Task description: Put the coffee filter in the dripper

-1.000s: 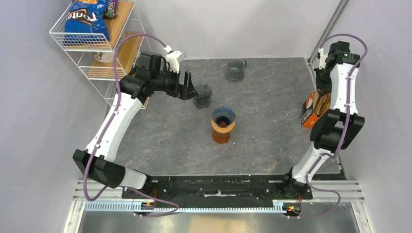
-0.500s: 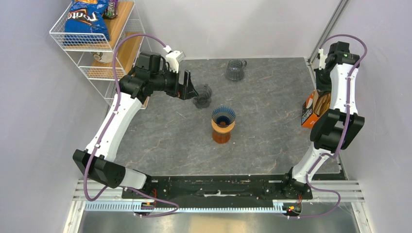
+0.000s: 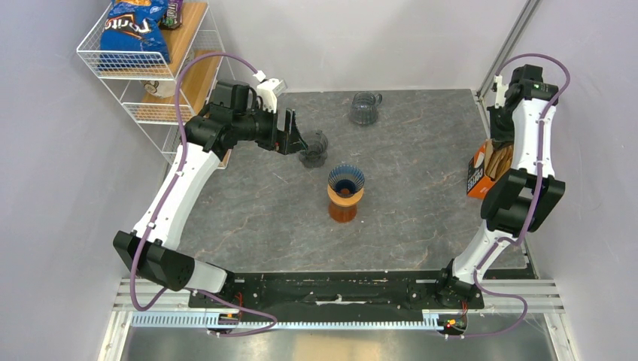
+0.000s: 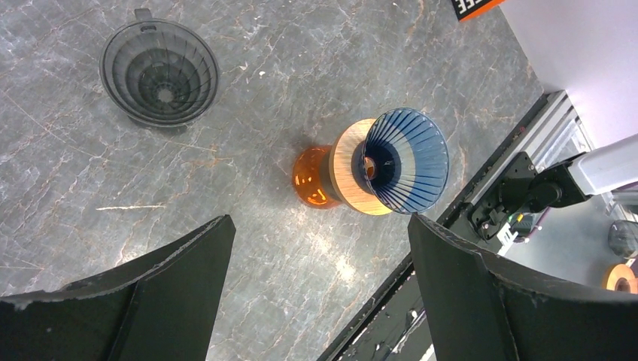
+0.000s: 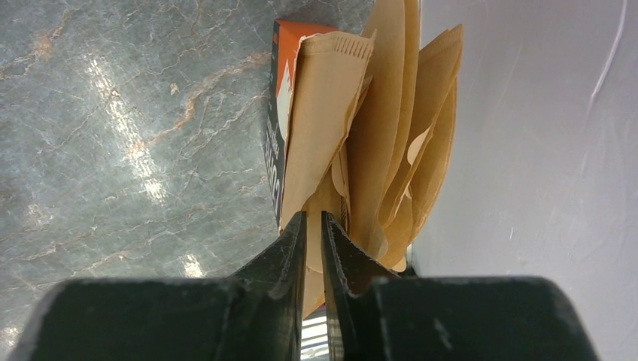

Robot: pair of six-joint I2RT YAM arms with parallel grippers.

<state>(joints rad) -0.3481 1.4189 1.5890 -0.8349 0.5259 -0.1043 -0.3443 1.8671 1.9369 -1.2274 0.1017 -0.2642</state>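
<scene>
The dripper is a blue ribbed cone on a wooden collar over an orange glass base, mid-table; it also shows in the left wrist view as the dripper. Brown paper coffee filters stand fanned out of an orange box against the right wall, the same box seen from above. My right gripper points down at the stack, its jaws a narrow slit apart, tips at the filters' edges, nothing clearly pinched. My left gripper hovers wide open and empty left of the dripper.
A smoky clear cup with a handle sits at the back, also visible as the cup. A second dark glass stands under my left gripper. A wire shelf with a chip bag is at the far left.
The right jaws have parted slightly at the filter stack. Neither arm has visibly shifted in the top view.
</scene>
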